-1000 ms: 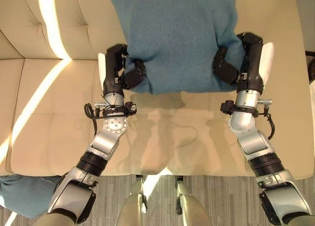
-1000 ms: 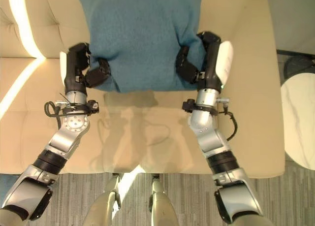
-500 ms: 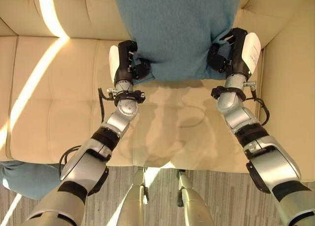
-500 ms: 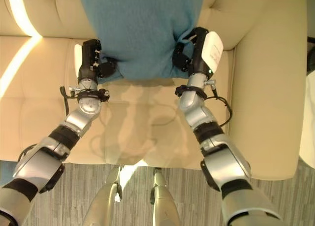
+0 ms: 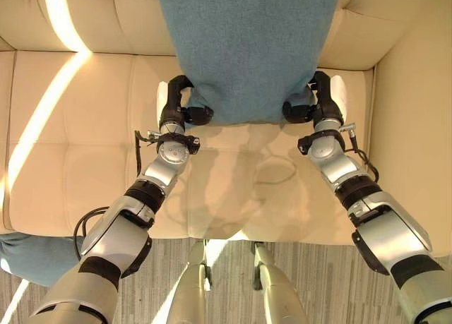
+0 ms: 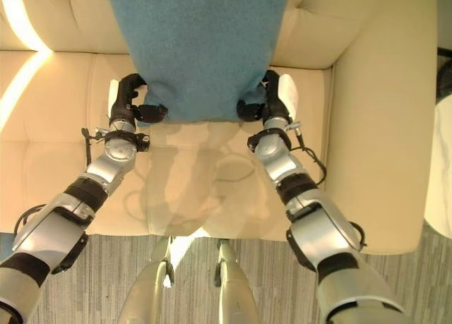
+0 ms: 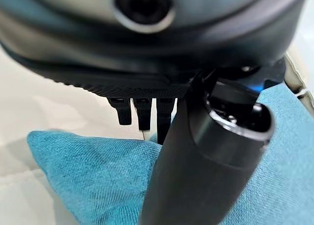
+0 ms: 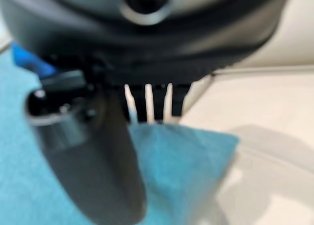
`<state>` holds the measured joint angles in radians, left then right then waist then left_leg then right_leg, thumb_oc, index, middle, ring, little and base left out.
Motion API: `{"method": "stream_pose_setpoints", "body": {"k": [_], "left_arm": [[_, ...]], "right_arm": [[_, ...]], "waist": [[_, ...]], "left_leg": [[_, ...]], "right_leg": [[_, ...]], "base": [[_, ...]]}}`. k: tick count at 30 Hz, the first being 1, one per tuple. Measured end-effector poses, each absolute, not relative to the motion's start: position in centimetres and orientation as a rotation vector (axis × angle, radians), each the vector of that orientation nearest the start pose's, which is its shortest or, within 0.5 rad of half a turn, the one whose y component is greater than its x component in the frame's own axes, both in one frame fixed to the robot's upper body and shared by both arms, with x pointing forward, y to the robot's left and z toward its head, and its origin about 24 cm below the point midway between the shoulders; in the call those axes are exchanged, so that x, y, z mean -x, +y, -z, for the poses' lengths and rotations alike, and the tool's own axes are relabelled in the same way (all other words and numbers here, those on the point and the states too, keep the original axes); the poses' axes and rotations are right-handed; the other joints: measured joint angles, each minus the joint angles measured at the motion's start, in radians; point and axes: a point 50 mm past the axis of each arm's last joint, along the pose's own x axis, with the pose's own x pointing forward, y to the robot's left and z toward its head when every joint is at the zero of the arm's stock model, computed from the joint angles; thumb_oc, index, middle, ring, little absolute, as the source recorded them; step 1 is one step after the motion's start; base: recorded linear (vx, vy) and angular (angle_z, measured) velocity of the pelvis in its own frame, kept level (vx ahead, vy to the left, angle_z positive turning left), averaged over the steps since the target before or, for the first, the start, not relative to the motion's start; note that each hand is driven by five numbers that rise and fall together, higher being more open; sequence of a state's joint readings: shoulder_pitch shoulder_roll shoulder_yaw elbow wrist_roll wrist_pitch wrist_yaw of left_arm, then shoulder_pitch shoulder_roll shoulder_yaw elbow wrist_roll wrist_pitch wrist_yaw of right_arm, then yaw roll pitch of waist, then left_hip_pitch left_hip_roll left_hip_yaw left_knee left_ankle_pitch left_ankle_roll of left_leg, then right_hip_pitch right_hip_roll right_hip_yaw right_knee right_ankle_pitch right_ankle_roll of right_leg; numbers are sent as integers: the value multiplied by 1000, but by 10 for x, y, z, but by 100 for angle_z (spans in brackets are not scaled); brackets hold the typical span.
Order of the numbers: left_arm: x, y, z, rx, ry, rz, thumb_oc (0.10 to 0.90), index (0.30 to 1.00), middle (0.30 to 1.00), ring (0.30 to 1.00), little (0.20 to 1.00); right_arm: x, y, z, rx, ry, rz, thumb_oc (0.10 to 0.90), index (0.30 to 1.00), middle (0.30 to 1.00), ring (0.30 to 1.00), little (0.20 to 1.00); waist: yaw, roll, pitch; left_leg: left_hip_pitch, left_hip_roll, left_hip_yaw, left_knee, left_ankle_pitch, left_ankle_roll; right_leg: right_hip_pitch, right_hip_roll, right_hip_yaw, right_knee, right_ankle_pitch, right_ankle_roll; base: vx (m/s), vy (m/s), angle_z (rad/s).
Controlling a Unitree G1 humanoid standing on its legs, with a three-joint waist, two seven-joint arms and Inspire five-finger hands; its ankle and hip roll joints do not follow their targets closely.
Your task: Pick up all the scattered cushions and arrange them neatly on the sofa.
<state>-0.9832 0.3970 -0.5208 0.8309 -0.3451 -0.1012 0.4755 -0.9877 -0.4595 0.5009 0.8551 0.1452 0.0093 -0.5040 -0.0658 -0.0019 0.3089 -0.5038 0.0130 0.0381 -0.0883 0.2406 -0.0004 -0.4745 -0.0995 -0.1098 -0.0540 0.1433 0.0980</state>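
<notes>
A large teal cushion [image 5: 247, 49] stands against the cream sofa's backrest [image 5: 106, 17], its lower edge just above the seat [image 5: 78, 169]. My left hand [image 5: 175, 106] is opening at its lower left corner. My right hand [image 5: 319, 104] is opening at its lower right corner. In the left wrist view the thumb [image 7: 206, 156] lies over the teal cloth [image 7: 88, 176] with the fingers behind it. The right wrist view shows the same, thumb [image 8: 93, 156] on the cushion [image 8: 181, 166]. A second teal cushion [image 5: 28, 257] lies on the floor at the sofa's front left.
The sofa's right armrest [image 5: 417, 147] rises close beside my right arm. A white round table [image 6: 441, 190] stands past it. Grey striped carpet [image 5: 318, 289] runs along the sofa's front edge. A bright sunlight stripe crosses the left seat.
Both arms have reached farther in, carrying the cushion from above the seat up against the backrest. The hands now sit lower, at its bottom corners. The camera has shifted too.
</notes>
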Motion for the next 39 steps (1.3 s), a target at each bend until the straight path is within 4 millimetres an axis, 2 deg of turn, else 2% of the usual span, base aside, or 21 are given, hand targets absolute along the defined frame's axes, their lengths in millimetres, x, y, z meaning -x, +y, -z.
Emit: {"method": "stream_pose_setpoints", "body": {"k": [1,3,7,9,11,13,16,17,19,22,25,26,30,31,33,35,38,39], "left_arm": [[-401,156,-171,-351,-239,-204,800,900,900,900,900],[-399,165,-166,-349,-228,-226,800,900,900,900,900],[-392,180,-157,-356,-220,-240,800,900,900,900,900],[-387,187,-154,-352,-225,-251,800,900,900,900,900],[-375,199,-145,-298,-226,-271,800,900,900,900,900],[-362,215,-130,-265,-195,-305,800,900,900,900,900],[-343,237,-110,-241,-151,-363,800,900,900,900,900],[-327,250,-94,-225,-112,-394,800,900,900,900,900],[-315,255,-78,-216,-66,-407,800,900,900,900,900],[-286,263,-48,-230,24,-377,800,900,900,900,900],[-257,267,-16,-246,135,-354,800,900,900,900,900],[-239,266,3,-239,215,-346,800,900,900,900,900],[-200,266,43,-263,389,-319,800,900,900,900,900],[-180,264,67,-259,507,-311,800,900,900,900,900],[-160,263,87,-262,619,-316,800,900,900,900,900],[-132,260,113,-262,779,-328,800,900,900,900,900],[-105,259,127,-273,891,-315,800,900,900,900,900],[-85,260,140,-330,1003,-283,800,900,900,900,900]], "right_arm": [[-401,-177,-169,591,-214,292,800,900,900,900,900],[-396,-176,-163,568,-218,271,800,900,900,900,900],[-389,-189,-153,515,-199,301,800,900,900,900,900],[-383,-203,-146,493,-178,340,800,900,900,900,900],[-366,-226,-132,484,-163,379,800,900,900,900,900],[-349,-244,-117,486,-145,410,800,900,900,900,900],[-327,-263,-101,509,-109,448,800,900,900,900,900],[-312,-277,-89,514,-70,475,800,900,900,900,900],[-299,-288,-74,521,-12,493,800,900,900,900,900],[-276,-298,-49,542,78,456,800,900,900,900,900],[-255,-298,-22,542,179,406,800,900,900,900,900],[-243,-294,-6,530,238,378,800,900,900,900,900],[-223,-283,27,520,363,326,800,900,900,900,900],[-209,-279,41,536,422,286,800,900,900,900,900],[-195,-274,58,542,495,257,800,900,900,900,900],[-175,-266,82,531,609,226,800,900,900,900,900],[-163,-259,94,518,664,195,800,900,900,900,900],[-151,-256,106,518,732,177,800,900,900,900,900]], "waist": [[5,3,3],[0,3,6],[-3,3,6],[-2,3,6],[0,3,6],[0,3,6],[-2,3,5],[-5,-1,1],[-2,-3,-1],[0,-8,-6],[1,-13,-9],[0,-16,-23],[7,-16,-73],[13,-12,-101],[20,-16,-136],[28,-29,-179],[30,-38,-199],[30,-41,-217]], "left_leg": [[-7,5,8,0,0,-1],[-6,11,7,0,4,-6],[-1,17,8,0,2,-8],[3,21,7,0,-2,-14],[29,22,5,0,-8,-22],[68,23,5,-1,-25,-39],[110,27,5,-1,-49,-42],[135,27,5,-1,-58,-47],[158,26,4,-1,-60,-47],[200,26,3,-1,-69,-42],[255,24,-2,-1,-76,-42],[290,24,-3,-1,-85,-41],[338,27,-7,-2,-102,-42],[366,25,-14,-2,-111,-44],[386,26,-19,-2,-117,-46],[413,27,-21,-3,-125,-44],[420,27,-24,-5,-129,-41],[434,27,-26,-6,-133,-41]], "right_leg": [[5,6,3,-37,28,-7],[9,11,-2,-37,30,-10],[12,20,-2,-37,33,-15],[19,24,-6,-37,35,-17],[47,24,-12,-37,34,-16],[86,24,-15,-37,25,-6],[129,26,-17,-37,11,0],[153,26,-18,-38,5,-4],[179,25,-20,-37,4,-9],[222,25,-22,-37,-7,-2],[281,23,-26,-38,-20,2],[317,23,-26,-38,-32,0],[368,26,-34,-39,-49,-1],[399,25,-48,-39,-60,0],[424,26,-51,-40,-67,2],[452,27,-51,-41,-83,-4],[461,28,-52,-45,-84,-5],[478,27,-51,-45,-85,-4]], "base": [[0,0,0],[5,-4,-5],[0,0,0],[63,-13,3],[96,-11,7],[96,-18,1],[86,-20,-2],[153,-30,1],[75,-19,3],[94,-30,3],[50,-14,7],[37,2,7],[33,-10,5],[41,-29,14],[24,-26,10],[13,-28,7],[36,-45,4],[27,-44,3]]}}
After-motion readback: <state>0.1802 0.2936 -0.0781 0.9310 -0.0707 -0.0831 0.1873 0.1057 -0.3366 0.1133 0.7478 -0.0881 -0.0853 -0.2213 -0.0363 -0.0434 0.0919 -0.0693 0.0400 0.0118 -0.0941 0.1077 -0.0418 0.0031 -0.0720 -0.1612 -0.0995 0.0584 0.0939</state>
